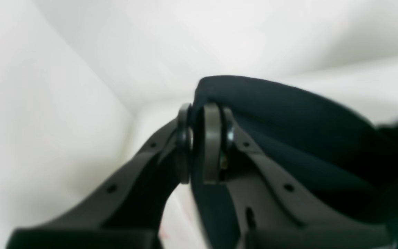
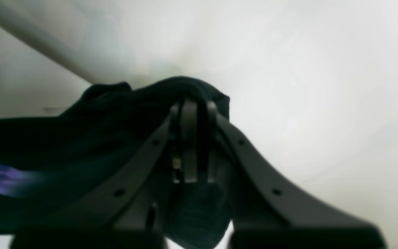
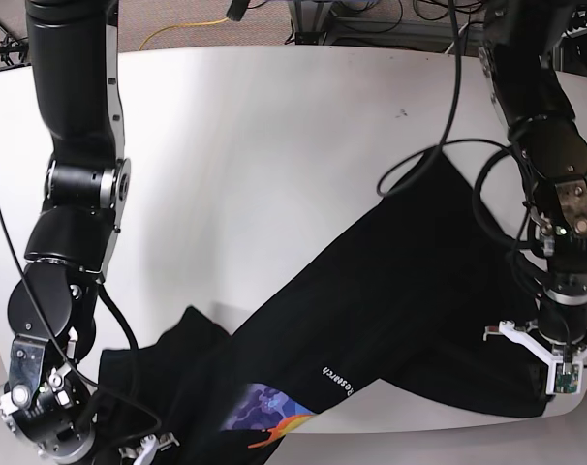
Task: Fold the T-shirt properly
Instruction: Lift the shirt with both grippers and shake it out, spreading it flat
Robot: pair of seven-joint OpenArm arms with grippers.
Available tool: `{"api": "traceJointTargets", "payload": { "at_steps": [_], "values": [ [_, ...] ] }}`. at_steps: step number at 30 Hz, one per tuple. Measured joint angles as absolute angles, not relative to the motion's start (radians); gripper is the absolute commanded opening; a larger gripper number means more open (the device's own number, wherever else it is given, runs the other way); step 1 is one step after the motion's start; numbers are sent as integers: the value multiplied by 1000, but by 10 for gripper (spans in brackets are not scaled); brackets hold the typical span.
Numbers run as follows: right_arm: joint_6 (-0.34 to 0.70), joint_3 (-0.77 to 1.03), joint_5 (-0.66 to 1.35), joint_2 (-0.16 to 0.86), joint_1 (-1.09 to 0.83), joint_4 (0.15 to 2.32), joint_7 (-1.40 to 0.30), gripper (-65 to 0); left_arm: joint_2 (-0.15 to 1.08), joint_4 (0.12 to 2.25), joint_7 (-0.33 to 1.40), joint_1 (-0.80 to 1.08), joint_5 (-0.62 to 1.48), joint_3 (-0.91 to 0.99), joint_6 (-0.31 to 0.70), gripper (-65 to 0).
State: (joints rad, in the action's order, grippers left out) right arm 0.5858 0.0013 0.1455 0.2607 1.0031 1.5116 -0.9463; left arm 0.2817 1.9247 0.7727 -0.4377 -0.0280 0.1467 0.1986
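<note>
Gripping the T-shirt (image 3: 400, 291) both ends | left gripper (image 1: 202, 145) pinching black hem | right gripper (image 2: 193, 138) clamped on cloth (print nearby) | table (image 3: 274, 145) beneath

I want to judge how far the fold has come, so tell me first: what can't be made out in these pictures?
- Right gripper: cut off by the base view's bottom edge.
- Left gripper: its tips are hidden in black T-shirt cloth in the base view.
- Print: mostly folded under; both wrist views are blurred.
- White lettering: only "Research" can be read.
- Shirt's overall layout: bunched, black on black.
</note>
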Motion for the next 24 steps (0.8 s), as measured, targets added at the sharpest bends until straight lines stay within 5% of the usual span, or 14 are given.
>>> {"api": "traceJointTargets", "payload": {
  "at_steps": [13,24],
  "values": [
    [595,-84,162,282,1234,1520,-954,-650,390,1934,891,-783,-25,148,278,-631],
    [587,53,160,388,988,1662,-1007,-650,409,1937,902,-630,-40,383,356,-632]
  ]
}}
